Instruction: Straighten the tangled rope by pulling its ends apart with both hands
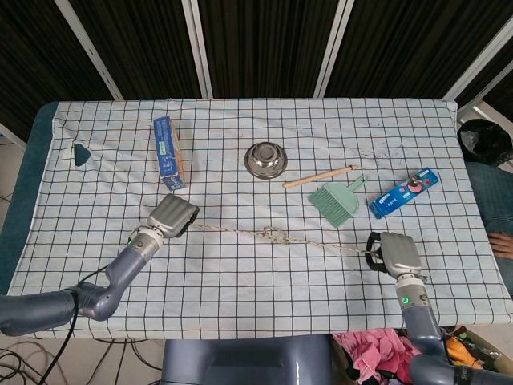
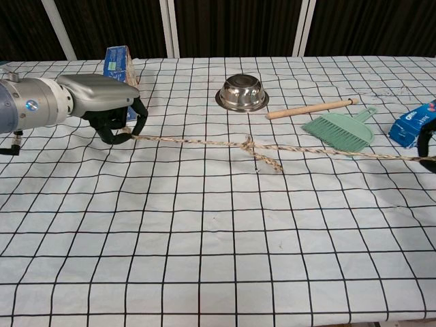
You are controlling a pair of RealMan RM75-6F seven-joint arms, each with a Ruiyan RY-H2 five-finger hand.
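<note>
Gripping rope (image 1: 240, 232) ends in left hand (image 1: 171, 216) and right hand (image 1: 394, 253), both pinching; middle knot (image 1: 275, 235) risking cinching tighter under harder pulling.

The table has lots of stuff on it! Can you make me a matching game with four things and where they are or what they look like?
Things:
1. rope
2. metal bowl
3. green brush
4. blue box

Clues:
A. lies beside the wooden stick
B. stretched between the left robot hand and the right robot hand, with a knot near the middle
C. far left side of the table, near the left robot hand
D. shiny and round, at the middle of the table's far half

Pairs: 1-B, 2-D, 3-A, 4-C
</note>
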